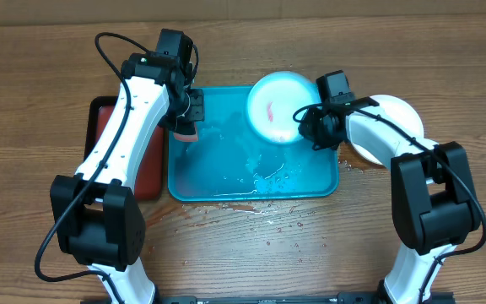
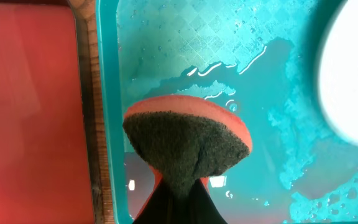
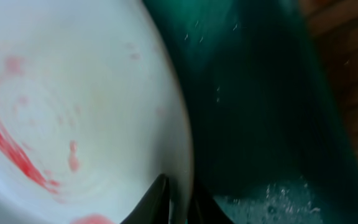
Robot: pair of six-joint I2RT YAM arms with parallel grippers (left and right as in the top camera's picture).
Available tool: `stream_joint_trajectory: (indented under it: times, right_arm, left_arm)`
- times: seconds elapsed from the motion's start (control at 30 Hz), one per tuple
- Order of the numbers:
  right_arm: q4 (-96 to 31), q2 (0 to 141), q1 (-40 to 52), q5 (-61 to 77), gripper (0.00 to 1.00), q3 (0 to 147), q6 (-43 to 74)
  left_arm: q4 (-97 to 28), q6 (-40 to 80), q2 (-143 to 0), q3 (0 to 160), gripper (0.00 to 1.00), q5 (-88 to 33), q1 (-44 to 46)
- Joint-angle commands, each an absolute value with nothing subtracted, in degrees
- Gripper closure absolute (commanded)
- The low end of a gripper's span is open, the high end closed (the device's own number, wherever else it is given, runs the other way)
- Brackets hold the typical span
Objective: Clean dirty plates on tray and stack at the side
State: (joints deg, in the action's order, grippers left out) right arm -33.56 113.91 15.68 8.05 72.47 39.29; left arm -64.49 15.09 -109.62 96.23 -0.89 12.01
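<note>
Both arms rise closest to the overhead lens, one at each side of the frame. Beneath them lies the wooden table (image 1: 32, 127), and at its centre the turquoise tray (image 1: 226, 173), whose floor holds a shallow film of water (image 1: 270, 179). Touching or just beside the tray's left rim lies the dark red tray (image 1: 148, 173), partly hidden under the left arm.

Over the tray's upper right corner is the smeared plate (image 1: 275, 101), pale and round, overlapping the upper rim. The right gripper (image 1: 306, 125) is clamped on this plate's right edge; in the right wrist view its fingers (image 3: 160, 200) sit on either side of the plate rim (image 3: 182, 149). A second plate (image 1: 397, 114), pale, lies on the table right of the tray, partly covered by the right arm.

The left gripper (image 1: 186, 108) pinches the sponge (image 1: 184, 131) above the tray's left part; the left wrist view shows its dark scouring face (image 2: 188, 143) and red backing. A red smear (image 3: 8, 146) curves across the held plate. Droplets (image 1: 277, 224) dot the table below the tray.
</note>
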Motion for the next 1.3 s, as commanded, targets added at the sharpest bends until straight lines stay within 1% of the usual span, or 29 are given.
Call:
stream_joint_trajectory:
  times: [0.0,0.07,0.13,0.23,0.37,0.5,0.67,0.77,0.87,0.93,1.03,1.1,1.2,1.27]
  right_arm:
    - [-36.6,115.0,17.4,13.0,0.94,72.8,38.7]
    - [-38.4,115.0,18.2,16.1,0.96,72.8,37.3]
    - [-41.0,115.0,19.8,18.8,0.96,72.8,35.4]
    - [-45.4,115.0,22.0,19.1,0.95,72.8,30.7]
    - [-48.2,115.0,22.4,19.0,0.79,72.8,25.0]
    - [-46.7,115.0,21.5,15.4,0.67,74.1,17.4]
    - [-42.0,115.0,21.3,4.2,0.62,74.7,9.7]
    - [-37.7,115.0,21.3,1.1,0.61,74.7,7.2]
    - [-34.9,115.0,21.3,1.1,0.61,74.7,7.0]
    - [-33.6,115.0,21.3,1.1,0.62,74.7,6.9]
    - [-32.6,115.0,21.3,1.1,0.73,74.7,5.9]
    - [-33.1,115.0,21.3,2.2,0.85,74.7,5.9]
    - [-34.5,115.0,21.4,4.5,0.93,74.7,6.4]
    - [-36.2,115.0,21.4,5.4,0.95,74.7,9.1]
  left_arm:
    - [-64.3,15.7,-109.4,95.8,0.96,-1.1,12.4]
    - [-64.3,15.7,-109.4,95.8,0.96,-1.1,12.4]
    - [-64.2,15.7,-109.4,95.8,0.96,-1.1,12.4]
    - [-64.3,15.7,-109.4,95.8,0.96,-1.1,12.4]
    - [-64.2,15.7,-109.4,95.8,0.96,-1.1,12.4]
    - [-64.0,15.7,-109.4,95.8,0.96,-1.1,12.4]
    - [-64.0,15.7,-109.4,95.8,0.96,-1.1,12.4]
    - [-64.1,15.7,-109.4,95.8,0.96,-1.1,12.4]
    - [-64.3,15.7,-109.4,95.8,0.96,-1.1,12.4]
    - [-64.2,15.7,-109.4,95.8,0.96,-1.1,12.4]
    - [-64.2,15.6,-109.4,95.8,0.96,-1.1,12.4]
    - [-64.3,15.5,-109.4,95.8,0.96,-1.1,12.4]
    - [-63.8,15.5,-109.4,95.8,0.96,-1.1,12.4]
    - [-63.7,15.5,-109.4,95.8,0.96,-1.1,12.4]
